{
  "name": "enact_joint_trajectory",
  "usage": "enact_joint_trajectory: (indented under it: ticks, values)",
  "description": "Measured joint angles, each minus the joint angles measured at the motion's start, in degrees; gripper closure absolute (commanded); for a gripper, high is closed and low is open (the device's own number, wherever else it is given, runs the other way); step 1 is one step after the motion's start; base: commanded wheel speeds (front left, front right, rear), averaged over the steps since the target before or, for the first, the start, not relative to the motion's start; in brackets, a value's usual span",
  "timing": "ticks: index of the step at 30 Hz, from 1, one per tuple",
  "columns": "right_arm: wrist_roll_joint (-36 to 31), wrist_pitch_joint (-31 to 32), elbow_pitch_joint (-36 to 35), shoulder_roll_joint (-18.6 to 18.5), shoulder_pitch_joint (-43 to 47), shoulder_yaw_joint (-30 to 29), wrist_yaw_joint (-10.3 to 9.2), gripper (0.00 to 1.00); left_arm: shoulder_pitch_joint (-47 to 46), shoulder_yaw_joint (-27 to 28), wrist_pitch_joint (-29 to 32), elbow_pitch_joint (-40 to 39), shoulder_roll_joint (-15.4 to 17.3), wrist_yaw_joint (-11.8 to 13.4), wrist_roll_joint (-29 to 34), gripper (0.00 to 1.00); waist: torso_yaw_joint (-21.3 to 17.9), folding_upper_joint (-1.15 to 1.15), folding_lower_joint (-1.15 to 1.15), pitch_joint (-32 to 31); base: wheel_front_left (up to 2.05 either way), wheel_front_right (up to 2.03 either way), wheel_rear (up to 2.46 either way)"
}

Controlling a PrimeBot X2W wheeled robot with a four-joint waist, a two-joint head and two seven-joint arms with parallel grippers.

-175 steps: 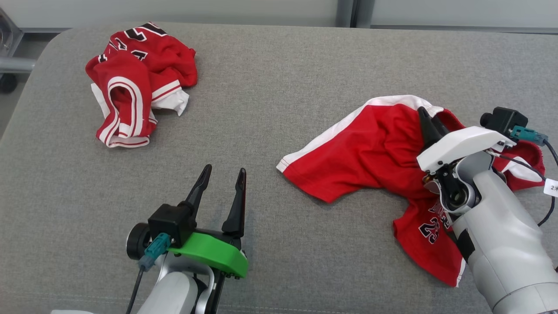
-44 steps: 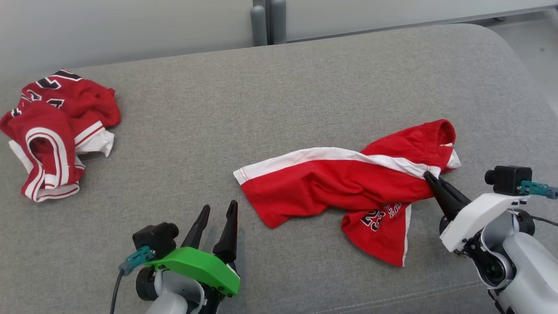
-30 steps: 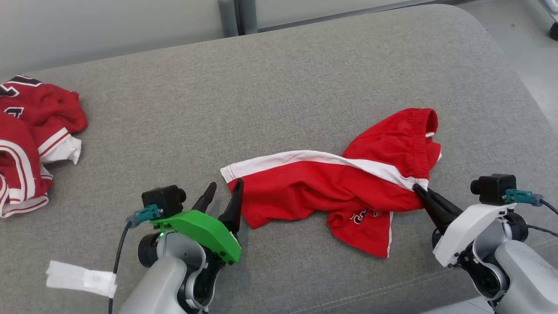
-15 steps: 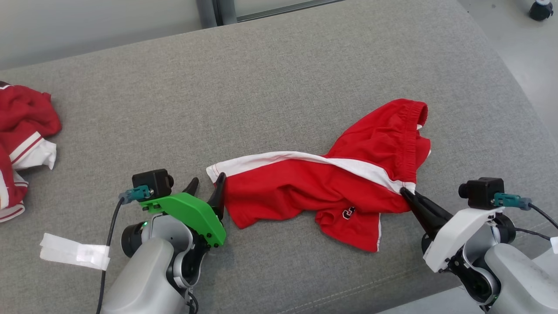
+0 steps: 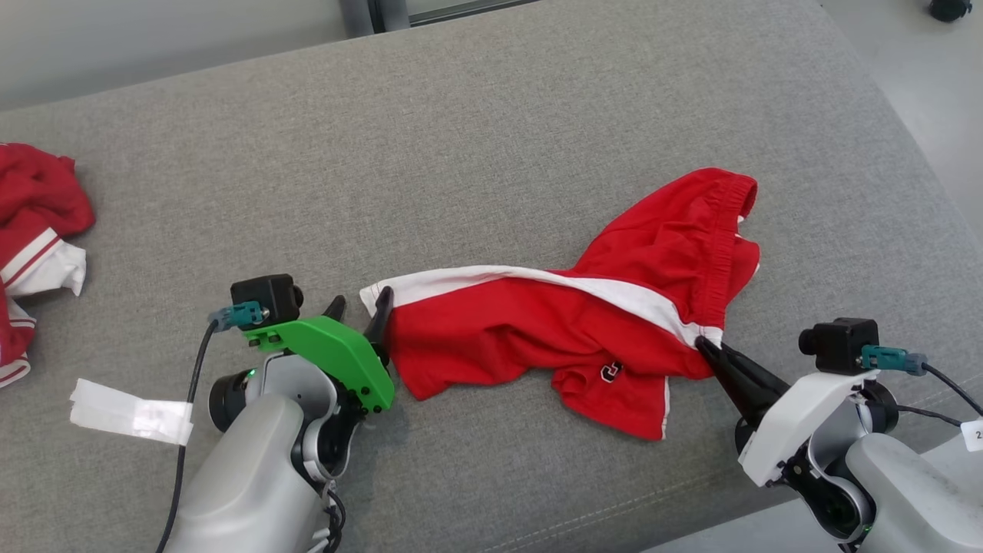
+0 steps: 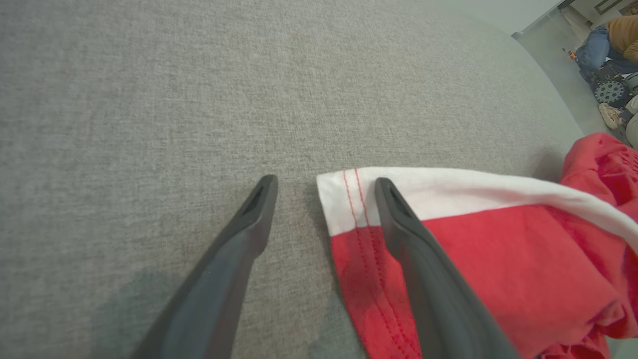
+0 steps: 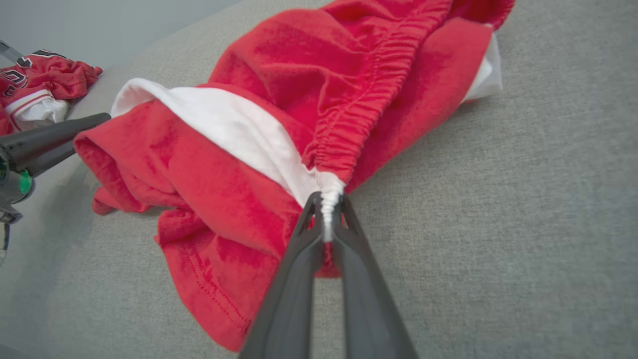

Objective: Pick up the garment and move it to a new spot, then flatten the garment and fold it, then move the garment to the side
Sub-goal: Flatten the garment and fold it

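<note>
The red shorts (image 5: 584,322) lie crumpled near the front edge of the grey cushion (image 5: 491,115), right of middle. The right end effector (image 5: 701,344) is clamped on a small bunch of waistband; a hard pull could slip it free. The left end effector (image 5: 359,301) stands apart, straddling the white hem corner, and closing could miss it or catch only one layer.

Over on the far side, the grey cushion (image 5: 476,138) is bare except for the red jersey at its left end, so there's plenty of room to reach across. The red shorts (image 5: 537,322) sprawl along the near middle from the left gripper (image 5: 361,298) to the right gripper (image 5: 702,345), so nothing passes low between the two. Left of the left gripper there's open fabric as far as the crumpled red jersey (image 5: 34,207) at the edge. A white strip (image 5: 130,412) on the left arm's cable hangs over that stretch.
</note>
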Motion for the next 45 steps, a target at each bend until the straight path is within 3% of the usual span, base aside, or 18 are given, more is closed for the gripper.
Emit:
enact_joint_trajectory:
  ticks: [7, 10, 11, 12, 13, 14, 16, 17, 29, 40, 45]
  values:
    - [1.0, -0.1, 0.1, 0.0, -0.1, 0.5, 0.00, 1.00, -0.8, -1.8, 0.5, 1.5, -0.1, -0.6, 0.0, 0.00, -0.2, 0.00, 0.00, 0.5, 0.00, 0.00, 0.00]
    - [1.2, -0.4, 0.2, 0.0, -0.2, 0.7, 0.00, 1.00, -1.5, -2.3, 0.5, 2.1, -0.1, -1.1, 0.0, 0.08, -0.2, 0.00, 0.00, 0.7, 0.00, 0.00, 0.00]
    - [1.2, -0.5, 0.2, 0.0, -0.2, 0.7, 0.00, 1.00, -1.6, -2.5, 0.5, 2.3, -0.1, -1.2, 0.0, 0.17, -0.2, 0.00, 0.00, 0.7, 0.00, 0.00, 0.00]
    - [1.3, -0.5, 0.3, 0.0, -0.2, 0.8, 0.00, 1.00, -1.8, -2.8, 0.5, 2.5, -0.1, -1.2, -0.2, 0.37, -0.2, 0.00, 0.00, 0.8, 0.00, 0.00, 0.00]
    - [1.4, -0.5, 0.3, 0.0, -0.3, 1.0, 0.00, 1.00, -2.0, -3.1, 0.5, 2.7, -0.1, -1.4, -0.4, 0.50, -0.2, 0.00, 0.00, 0.8, 0.00, 0.00, 0.00]
    - [1.5, -0.6, 0.4, 0.0, -0.4, 1.1, 0.00, 1.00, -2.1, -3.4, 0.5, 2.8, -0.1, -1.6, -0.4, 0.57, -0.2, 0.00, 0.00, 0.8, 0.00, 0.00, 0.00]
    - [1.7, -0.8, 0.5, 0.0, -0.5, 1.2, 0.00, 1.00, -2.3, -3.8, 0.5, 3.0, -0.1, -1.8, -0.5, 0.90, -0.3, 0.00, 0.00, 0.9, 0.00, 0.00, 0.00]
    - [1.7, -0.8, 0.5, 0.0, -0.6, 1.3, 0.00, 1.00, -2.3, -4.1, 0.5, 3.0, -0.1, -2.0, -0.9, 1.00, -0.3, 0.00, 0.00, 0.9, 0.00, 0.00, 0.00]
    - [2.8, -4.3, 0.8, -0.3, -2.7, 0.0, 0.00, 1.00, -4.0, -4.8, -4.3, 2.4, -0.2, -3.9, -3.7, 1.00, 0.2, 0.00, 0.00, 0.5, 0.00, 0.00, 0.00]
    - [4.7, -9.4, -5.0, -0.2, -9.1, -7.1, 0.00, 1.00, -7.3, 2.2, -14.2, -2.7, -0.6, -6.3, -7.4, 1.00, 2.2, 0.00, 0.00, -1.6, 0.00, 0.00, 0.00]
    - [3.8, -5.9, -5.3, 0.1, -16.5, -2.3, 0.00, 1.00, -10.2, 4.3, -13.0, -2.5, 0.4, -6.5, -8.4, 1.00, 2.6, 0.00, 0.00, -2.9, 0.00, 0.00, 0.00]
